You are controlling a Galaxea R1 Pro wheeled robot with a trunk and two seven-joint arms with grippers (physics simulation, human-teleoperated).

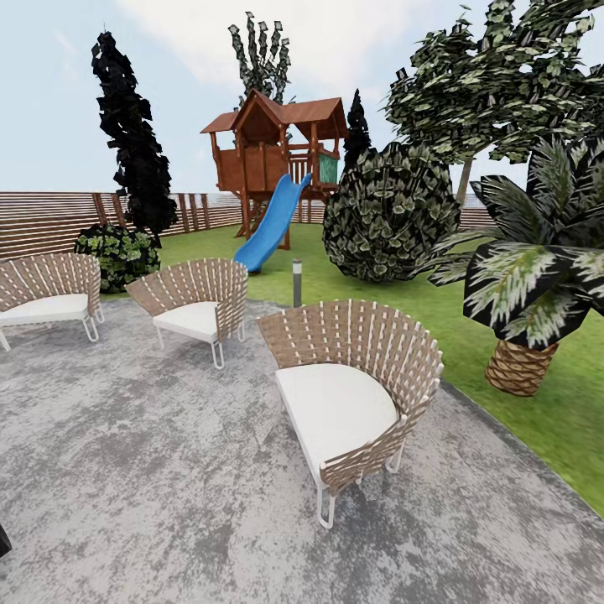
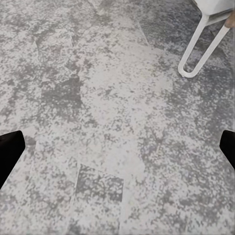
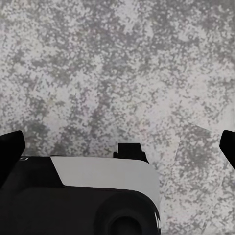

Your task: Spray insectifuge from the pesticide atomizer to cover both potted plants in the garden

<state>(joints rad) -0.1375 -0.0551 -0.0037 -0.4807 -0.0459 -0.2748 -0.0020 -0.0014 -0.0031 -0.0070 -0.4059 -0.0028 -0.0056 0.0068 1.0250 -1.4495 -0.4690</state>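
The pesticide atomizer and the potted plants are out of view. I face the garden: a round grey stone patio (image 1: 159,478) with green lawn (image 1: 470,331) behind it. My left gripper (image 2: 117,149) hangs open over bare patio stone, its black fingertips (image 2: 9,151) far apart with nothing between them. My right gripper (image 3: 117,147) is open too, above the stone, with the robot's white and black body (image 3: 98,196) just under it.
Three wicker chairs stand on the patio: near (image 1: 352,394), middle (image 1: 197,306), left (image 1: 50,294). A grey bollard lamp (image 1: 297,283) stands at the patio edge. On the lawn are a palm (image 1: 528,277), a round bush (image 1: 390,210), a playhouse with a blue slide (image 1: 273,222) and a slatted fence (image 1: 50,220). A white chair leg (image 2: 203,46) shows in the left wrist view.
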